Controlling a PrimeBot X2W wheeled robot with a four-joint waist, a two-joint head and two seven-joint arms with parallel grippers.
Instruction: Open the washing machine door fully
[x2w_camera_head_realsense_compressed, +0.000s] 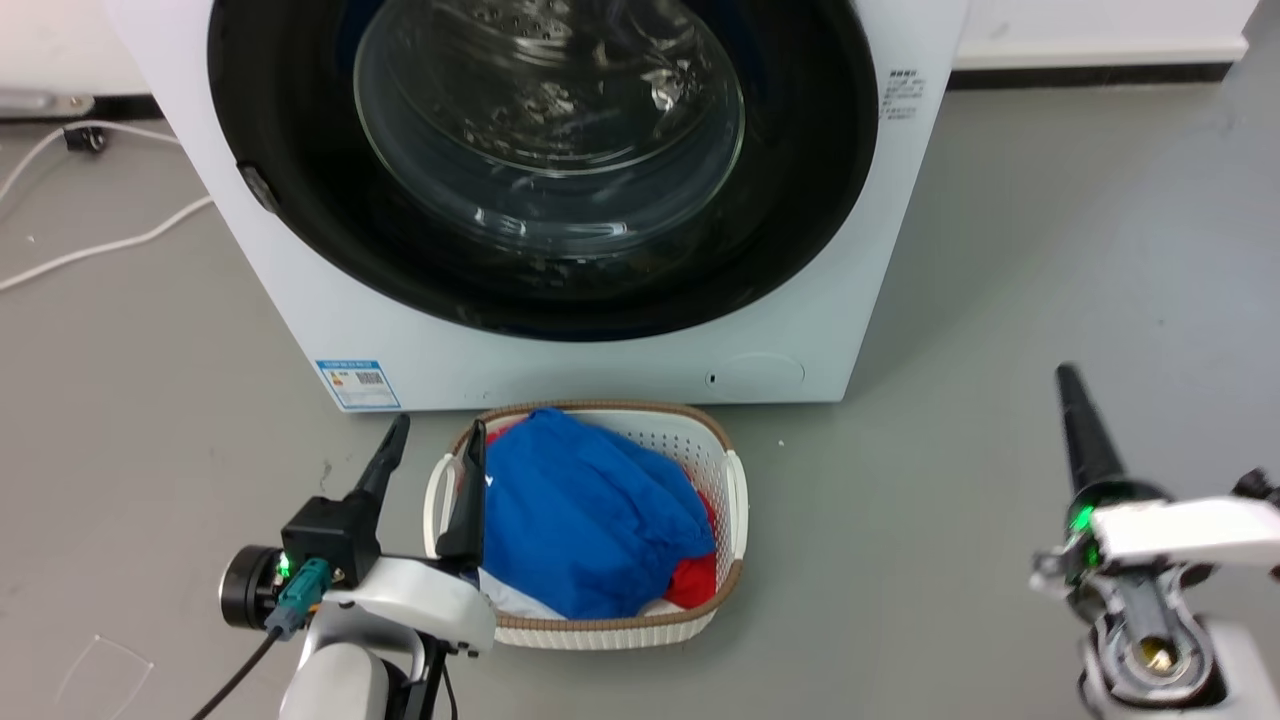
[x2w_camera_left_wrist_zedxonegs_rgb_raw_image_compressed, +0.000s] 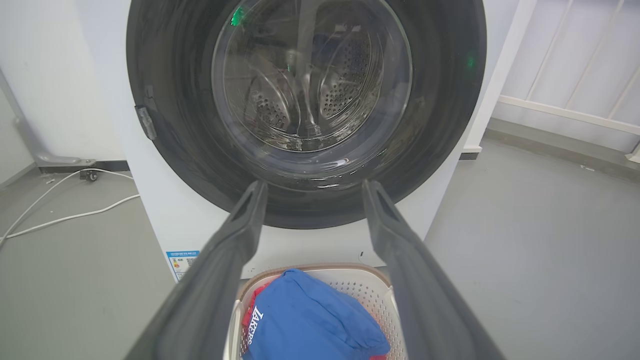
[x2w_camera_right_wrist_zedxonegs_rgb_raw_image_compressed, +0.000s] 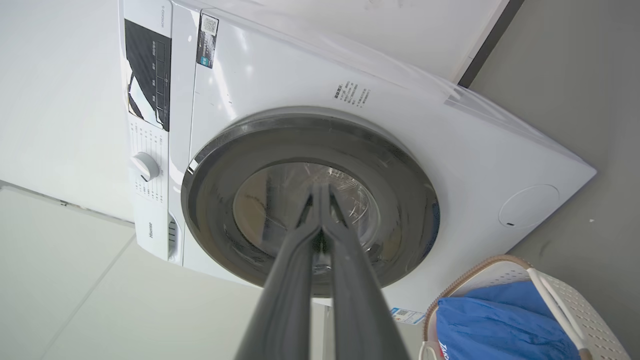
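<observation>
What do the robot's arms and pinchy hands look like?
Both arms wear smooth white shells. The left gripper and right gripper each have two long dark fingers tapering to thin tips, with a small green light at the base. The left wrist also has a teal plug with a dark cable.

1 washing machine (x2w_camera_head_realsense_compressed: 560, 370), 1 washing machine door (x2w_camera_head_realsense_compressed: 550, 130). On the machine: 1 blue label sticker (x2w_camera_head_realsense_compressed: 350, 383), 1 round filter cover (x2w_camera_head_realsense_compressed: 760, 372), 1 dial knob (x2w_camera_right_wrist_zedxonegs_rgb_raw_image_compressed: 145, 166). 1 laundry basket (x2w_camera_head_realsense_compressed: 735, 500), holding 1 blue garment (x2w_camera_head_realsense_compressed: 590, 520) and at least 1 red cloth (x2w_camera_head_realsense_compressed: 695, 580); full garment count unclear. 2 white cables (x2w_camera_head_realsense_compressed: 100, 245) on floor (x2w_camera_head_realsense_compressed: 1000, 250). 2 claws: left claw (x2w_camera_head_realsense_compressed: 438, 425), right claw (x2w_camera_head_realsense_compressed: 1068, 380), 2 dark fingers each.
</observation>
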